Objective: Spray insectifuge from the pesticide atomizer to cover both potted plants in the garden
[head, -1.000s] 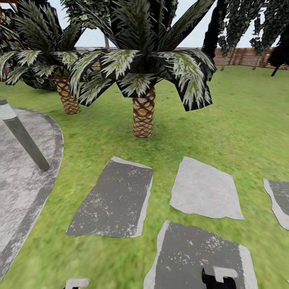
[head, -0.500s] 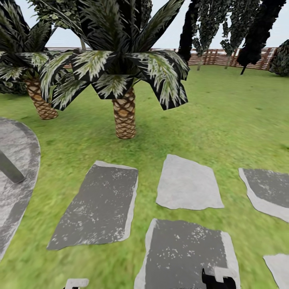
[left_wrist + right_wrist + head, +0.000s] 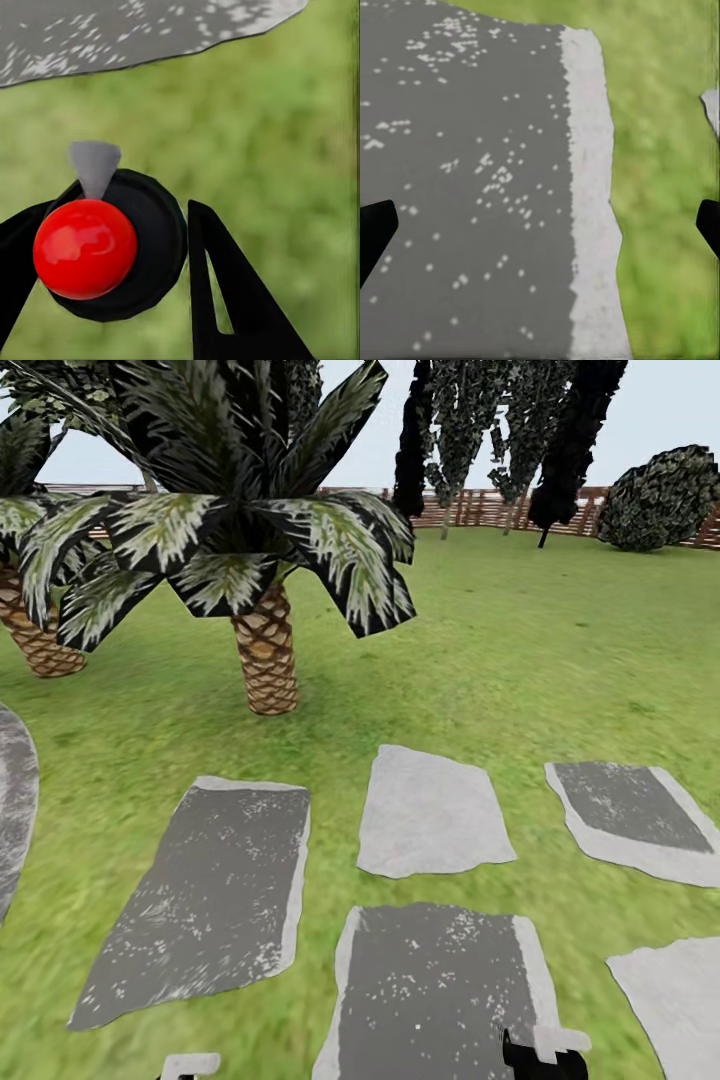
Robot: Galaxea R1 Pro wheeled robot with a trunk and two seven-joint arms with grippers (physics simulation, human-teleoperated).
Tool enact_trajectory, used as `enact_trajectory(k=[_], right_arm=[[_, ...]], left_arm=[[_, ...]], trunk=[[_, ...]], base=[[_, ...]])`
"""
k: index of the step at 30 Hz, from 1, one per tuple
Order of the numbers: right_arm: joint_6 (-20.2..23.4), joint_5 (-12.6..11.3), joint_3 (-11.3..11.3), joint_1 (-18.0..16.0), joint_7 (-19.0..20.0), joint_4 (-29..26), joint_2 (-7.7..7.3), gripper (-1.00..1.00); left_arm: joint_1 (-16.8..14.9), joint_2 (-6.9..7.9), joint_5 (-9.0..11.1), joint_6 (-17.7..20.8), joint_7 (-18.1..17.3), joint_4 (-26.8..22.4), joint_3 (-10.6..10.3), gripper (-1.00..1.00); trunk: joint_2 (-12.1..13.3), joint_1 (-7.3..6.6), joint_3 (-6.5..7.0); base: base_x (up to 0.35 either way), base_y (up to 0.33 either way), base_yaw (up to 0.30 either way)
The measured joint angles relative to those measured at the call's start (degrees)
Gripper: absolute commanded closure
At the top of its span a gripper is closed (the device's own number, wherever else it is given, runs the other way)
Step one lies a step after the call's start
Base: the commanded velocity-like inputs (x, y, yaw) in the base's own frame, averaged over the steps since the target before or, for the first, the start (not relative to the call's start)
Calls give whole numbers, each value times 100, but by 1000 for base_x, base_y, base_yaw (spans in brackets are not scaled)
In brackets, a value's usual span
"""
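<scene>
We've got the black, red-topped pesticide atomizer (image 3: 109,244) clamped in our left hand (image 3: 112,262); right hand (image 3: 540,232) is spread apart, empty. Grey-potted plants aren't in sight among the grey stepping stones (image 3: 435,825), so both sprays remain.

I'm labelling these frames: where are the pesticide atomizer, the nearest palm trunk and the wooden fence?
pesticide atomizer (image 3: 85,248): left wrist view, red spot on top.
nearest palm trunk (image 3: 266,660): head view, mid trunk.
wooden fence (image 3: 480,510): head view, slats behind the lawn.

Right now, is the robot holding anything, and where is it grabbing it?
The left gripper holds the pesticide atomizer, fingers around its dark body below the red top. The right gripper is open and empty.
</scene>
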Motion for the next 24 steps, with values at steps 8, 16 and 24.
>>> enact_trajectory(k=[8, 16, 24], right_arm=[[-1, 0, -1, 0, 0, 1, 0, -100], [-3, 0, 0, -1, -1, 2, 0, -100], [-3, 0, 0, -2, -1, 2, 0, -100]], left_arm=[[0, 31, 18, -1, 9, -1, 23, 100], [1, 33, 16, 0, 10, 0, 22, 100], [9, 39, 16, 0, 10, 7, 22, 100]], trunk=[[0, -1, 42], [0, -1, 85], [0, 2, 127]], base=[[51, -26, -275], [186, -182, -275], [-90, -261, -275]])
